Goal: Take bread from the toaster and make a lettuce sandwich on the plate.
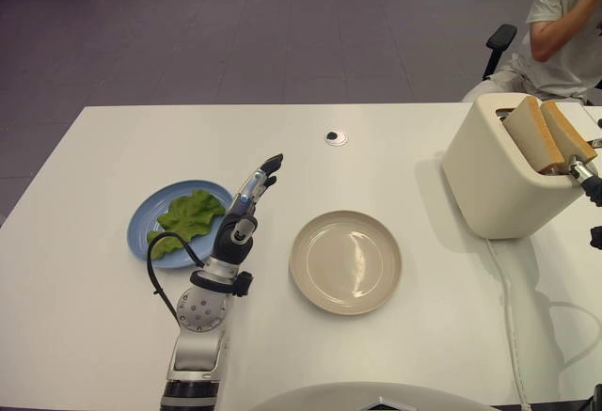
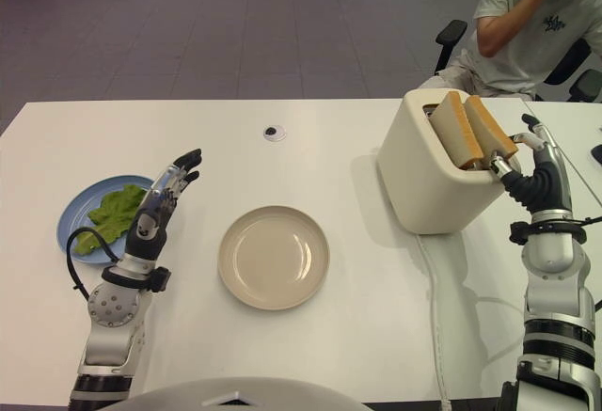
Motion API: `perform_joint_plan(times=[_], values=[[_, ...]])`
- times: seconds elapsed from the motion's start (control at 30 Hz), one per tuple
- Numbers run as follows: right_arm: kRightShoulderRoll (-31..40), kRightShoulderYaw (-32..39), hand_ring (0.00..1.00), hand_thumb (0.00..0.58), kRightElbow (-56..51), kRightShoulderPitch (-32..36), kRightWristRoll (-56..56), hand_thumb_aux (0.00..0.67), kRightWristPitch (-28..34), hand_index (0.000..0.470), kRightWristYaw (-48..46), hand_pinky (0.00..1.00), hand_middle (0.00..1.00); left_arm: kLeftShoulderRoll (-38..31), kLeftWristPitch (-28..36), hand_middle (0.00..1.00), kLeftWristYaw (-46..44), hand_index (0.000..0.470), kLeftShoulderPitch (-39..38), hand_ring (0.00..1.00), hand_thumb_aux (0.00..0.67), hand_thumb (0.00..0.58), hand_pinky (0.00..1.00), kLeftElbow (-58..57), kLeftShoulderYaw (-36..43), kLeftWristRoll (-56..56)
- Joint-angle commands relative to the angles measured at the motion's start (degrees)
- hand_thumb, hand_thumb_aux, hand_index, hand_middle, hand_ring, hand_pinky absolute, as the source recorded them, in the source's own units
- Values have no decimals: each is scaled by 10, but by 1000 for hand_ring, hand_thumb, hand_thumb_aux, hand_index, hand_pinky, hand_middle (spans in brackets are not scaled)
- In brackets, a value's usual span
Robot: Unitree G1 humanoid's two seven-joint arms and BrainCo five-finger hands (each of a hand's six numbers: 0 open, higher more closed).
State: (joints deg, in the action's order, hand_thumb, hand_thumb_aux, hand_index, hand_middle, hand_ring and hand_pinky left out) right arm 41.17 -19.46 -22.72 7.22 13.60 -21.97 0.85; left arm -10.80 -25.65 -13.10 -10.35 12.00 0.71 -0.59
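The right robot hand pinches a bread slice in the toaster. The left robot hand hovers open, empty, beside the lettuce.

Bright, even light from overhead.
The toaster casts a soft shadow to its left and near side on the white table; mild glare streaks the beige plate; the far floor looks dimmer.
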Motion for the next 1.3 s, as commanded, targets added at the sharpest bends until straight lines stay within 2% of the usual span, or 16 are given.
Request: perform_joint_plan(times=[0.03,0.37,0.47,0.7,0.9,1.13,1.3], values=[[-3,-5,0,580,25,5,-17,670,4,470,1,0,0,-6,3,0,-1,0,-3,0,0,0,0,1,-2,5],[-27,-69,0,580,238,21,-109,670,43,470,2,0,0,-9,4,0,1,0,2,0,0,0,0,-4,-1,7],[-31,-57,0,580,298,16,-112,670,48,470,-19,0,0,-8,3,0,3,0,2,0,0,0,0,-5,0,8],[-46,90,0,580,403,-1,-59,670,-6,470,-107,0,0,-8,3,0,4,0,3,0,0,0,0,-8,3,9],[-75,219,0,580,405,8,45,670,-76,470,-142,0,0,-8,0,0,4,0,9,0,0,0,0,-15,4,7],[-125,324,0,580,295,30,252,670,-150,470,-61,0,0,-10,3,0,2,0,9,0,0,0,0,-13,5,6],[-144,378,0,580,283,24,406,670,-143,470,19,0,0,-13,4,0,-1,0,5,0,0,0,0,-10,4,2]])
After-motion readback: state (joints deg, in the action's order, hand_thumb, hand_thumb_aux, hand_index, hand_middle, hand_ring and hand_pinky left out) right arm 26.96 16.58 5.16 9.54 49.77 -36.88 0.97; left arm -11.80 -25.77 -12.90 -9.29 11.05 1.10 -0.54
